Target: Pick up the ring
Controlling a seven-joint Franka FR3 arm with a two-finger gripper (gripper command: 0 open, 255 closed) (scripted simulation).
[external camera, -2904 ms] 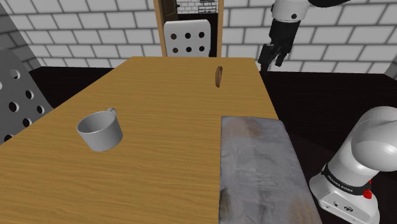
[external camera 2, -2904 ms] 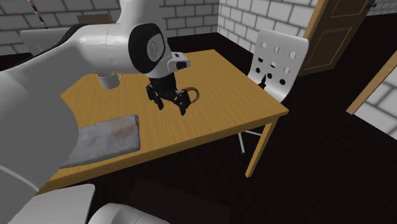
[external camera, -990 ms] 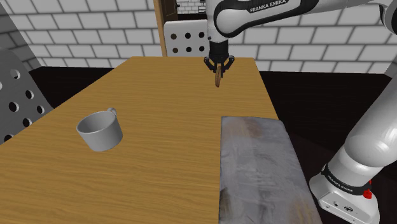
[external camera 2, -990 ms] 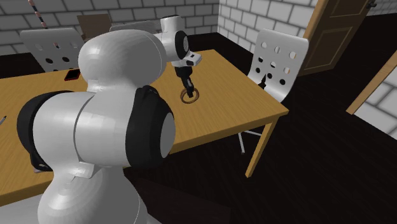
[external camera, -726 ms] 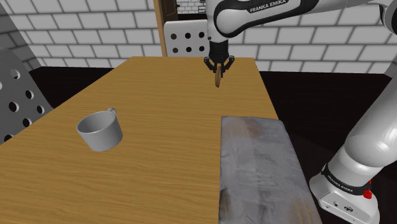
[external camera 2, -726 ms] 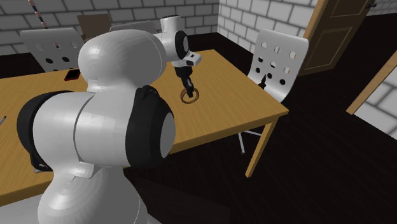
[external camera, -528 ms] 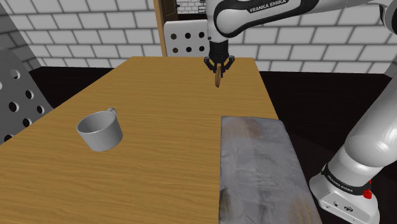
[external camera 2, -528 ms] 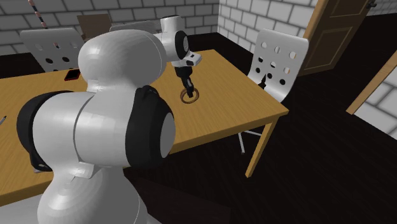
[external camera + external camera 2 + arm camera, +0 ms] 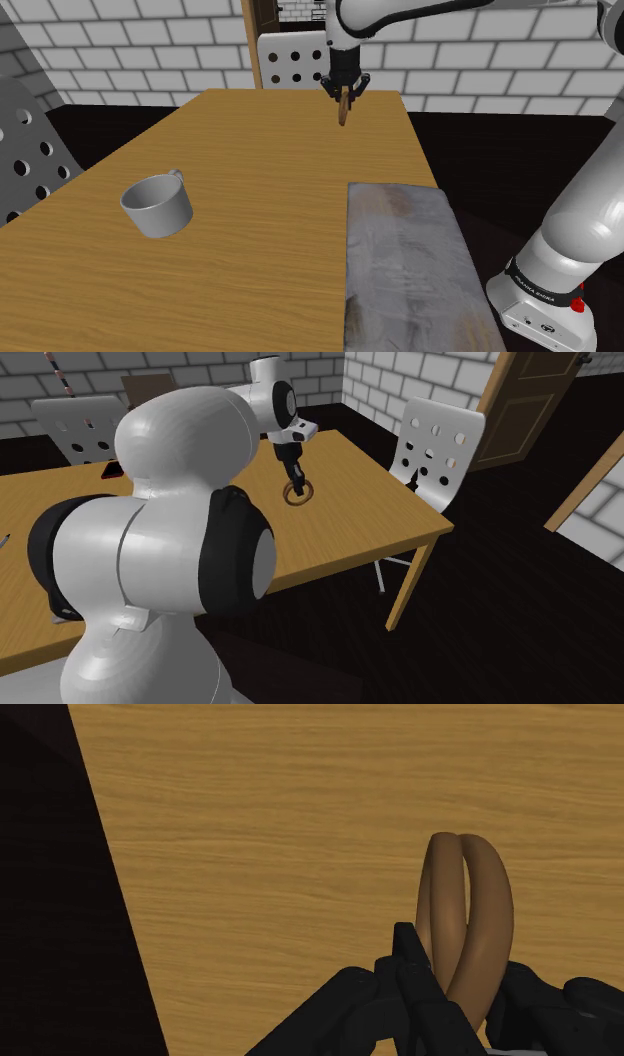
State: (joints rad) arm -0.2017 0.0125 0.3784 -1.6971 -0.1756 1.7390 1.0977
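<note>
The ring is a brown band standing on edge, hanging just above the far end of the wooden table. My gripper comes down on it from above and is shut on its upper rim. In the second exterior view the ring hangs under the gripper, clear of the tabletop. In the wrist view the black fingers clasp the ring between them at the gripper, with wood grain behind.
A grey mug lies on the table toward the shoulder view's left. A grey cloth covers the near right part. White perforated chairs stand at the table's far end and left side. My own arm blocks much of the second exterior view.
The gripper came over from the shoulder view's right and closed on the ring. In the last half second it has risen a little, lifting the ring off the table.
</note>
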